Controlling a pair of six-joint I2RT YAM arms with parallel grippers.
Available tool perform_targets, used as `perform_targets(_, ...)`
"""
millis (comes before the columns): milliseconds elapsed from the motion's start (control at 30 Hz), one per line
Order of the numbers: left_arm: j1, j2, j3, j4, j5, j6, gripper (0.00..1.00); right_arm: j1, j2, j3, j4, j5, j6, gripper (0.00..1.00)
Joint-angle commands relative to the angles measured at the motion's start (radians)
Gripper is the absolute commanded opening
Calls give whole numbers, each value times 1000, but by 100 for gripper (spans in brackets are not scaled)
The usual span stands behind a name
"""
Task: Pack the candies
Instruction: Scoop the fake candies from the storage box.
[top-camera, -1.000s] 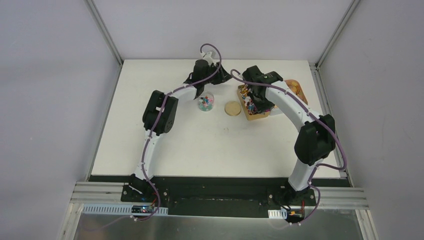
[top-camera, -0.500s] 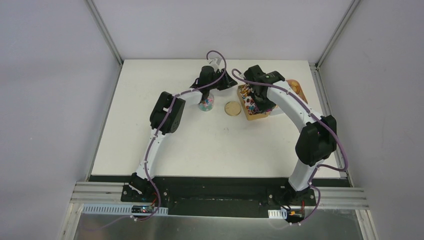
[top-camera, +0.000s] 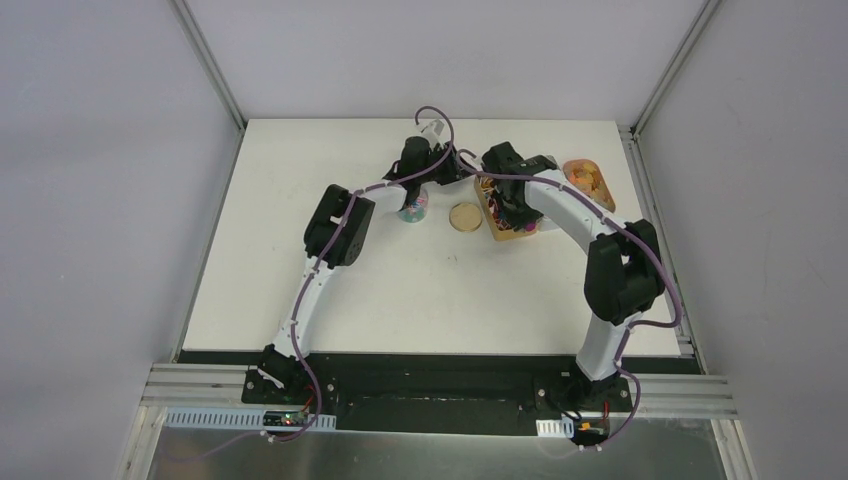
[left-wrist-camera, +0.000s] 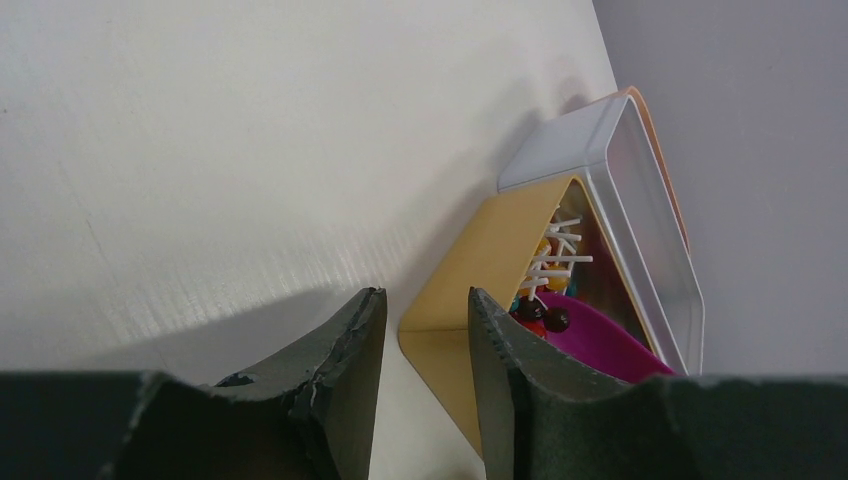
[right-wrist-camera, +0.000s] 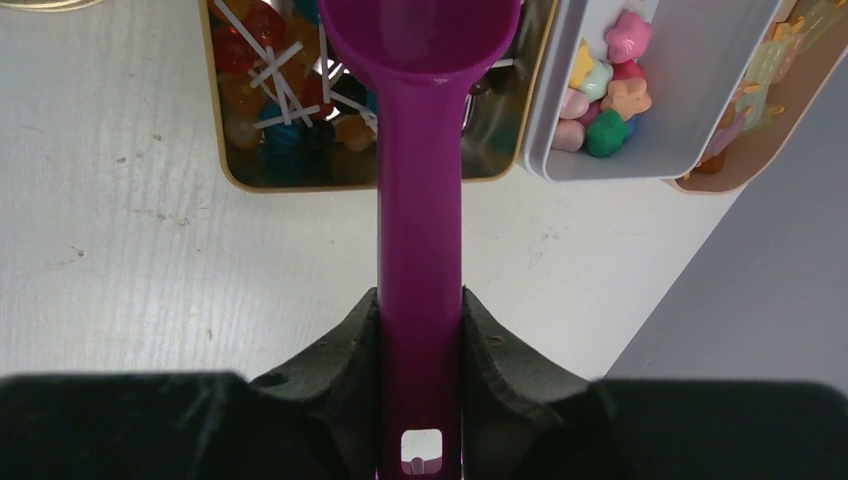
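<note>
Far across the white table (top-camera: 400, 290), my right gripper (right-wrist-camera: 420, 300) is clamped tight on the handle of the purple scoop (right-wrist-camera: 420, 150), with the scoop's bowl poised over the gold tin (right-wrist-camera: 300, 186). The tin is packed with stick candies (right-wrist-camera: 250, 60) in red, orange and blue, their white sticks criss-crossed. Just beside the tin on its right, a white tray (right-wrist-camera: 700, 60) holds the candies (right-wrist-camera: 600, 95), small pink, yellow, teal and green pieces bunched at one end. An orange tray (right-wrist-camera: 745, 165) lies further right. From above, I see more bright pieces in a clear cup (top-camera: 413, 208) left of the tin, with a round gold lid (top-camera: 464, 217) lying between the cup and the tin. My left gripper (left-wrist-camera: 427, 295) hovers at the tin's left side, its fingers parted by a narrow gap and gripping nothing. The tin's corner shows just beyond them.
</note>
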Motion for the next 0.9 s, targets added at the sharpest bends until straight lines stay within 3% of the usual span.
perform_targets(0,-22,22,55,68,48,-18,37,-5,5,-38,111,-14,-21,0)
perform_targets(867,-43,32,43,119,68,-32,37,-15,-105,-320,544,-63,-91,0)
